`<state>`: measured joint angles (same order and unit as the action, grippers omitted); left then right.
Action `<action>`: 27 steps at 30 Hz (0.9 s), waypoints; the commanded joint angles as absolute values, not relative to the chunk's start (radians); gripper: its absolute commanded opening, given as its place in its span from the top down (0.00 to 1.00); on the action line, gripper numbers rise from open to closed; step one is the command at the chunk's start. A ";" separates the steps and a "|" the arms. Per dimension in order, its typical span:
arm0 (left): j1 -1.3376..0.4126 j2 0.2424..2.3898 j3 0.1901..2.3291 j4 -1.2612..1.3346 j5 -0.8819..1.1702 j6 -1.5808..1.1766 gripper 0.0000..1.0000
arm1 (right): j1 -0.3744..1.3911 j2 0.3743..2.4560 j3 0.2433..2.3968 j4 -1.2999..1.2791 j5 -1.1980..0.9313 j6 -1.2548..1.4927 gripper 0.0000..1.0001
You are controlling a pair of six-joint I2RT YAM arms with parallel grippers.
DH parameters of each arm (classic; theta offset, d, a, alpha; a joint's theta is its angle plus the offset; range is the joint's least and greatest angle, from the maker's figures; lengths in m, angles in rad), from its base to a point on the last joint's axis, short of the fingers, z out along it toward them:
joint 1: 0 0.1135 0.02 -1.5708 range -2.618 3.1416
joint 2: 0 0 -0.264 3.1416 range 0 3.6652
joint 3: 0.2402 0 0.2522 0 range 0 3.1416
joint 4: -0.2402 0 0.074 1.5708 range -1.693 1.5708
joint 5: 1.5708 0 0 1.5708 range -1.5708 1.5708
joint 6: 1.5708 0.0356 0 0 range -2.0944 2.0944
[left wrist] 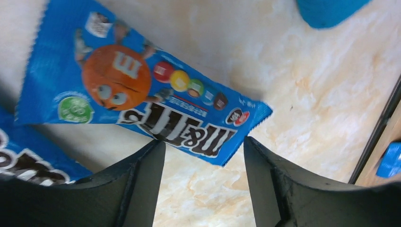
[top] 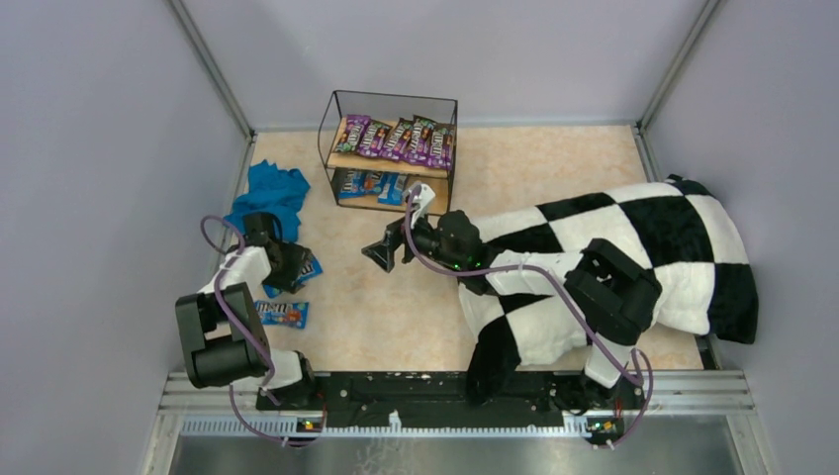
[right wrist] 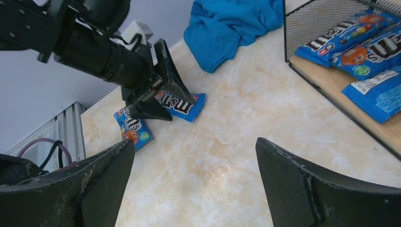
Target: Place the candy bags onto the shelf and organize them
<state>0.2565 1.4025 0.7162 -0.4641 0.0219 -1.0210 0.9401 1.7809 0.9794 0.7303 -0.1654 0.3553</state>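
Two blue candy bags lie loose on the table at the left. My left gripper (left wrist: 203,147) hangs open over the farther bag (left wrist: 137,90), its fingertips (left wrist: 150,161) straddling the bag's near edge without clamping it. The other loose bag (top: 283,314) lies nearer the arm bases. The wire shelf (top: 331,124) stands at the back, with purple candy bags (top: 396,139) on its upper board and blue ones (top: 371,185) on the lower. My right gripper (top: 386,247) hovers open and empty over bare table in front of the shelf.
A teal cloth (top: 269,196) is crumpled left of the shelf, just behind the left gripper. A black-and-white checkered pillow (top: 633,237) covers the right side of the table, under the right arm. Grey walls close in the table on three sides.
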 commanded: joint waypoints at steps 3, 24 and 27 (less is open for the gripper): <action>0.185 1.454 0.695 -0.464 0.088 -0.880 0.35 | 0.937 1.672 0.944 0.761 -0.103 0.317 0.01; 0.156 1.512 0.661 -0.310 0.112 -0.846 0.87 | 0.934 1.668 0.967 0.678 -0.019 0.270 0.01; 0.156 1.515 0.645 -0.296 0.140 -0.826 1.00 | 0.933 1.659 0.966 0.668 -0.007 0.257 0.01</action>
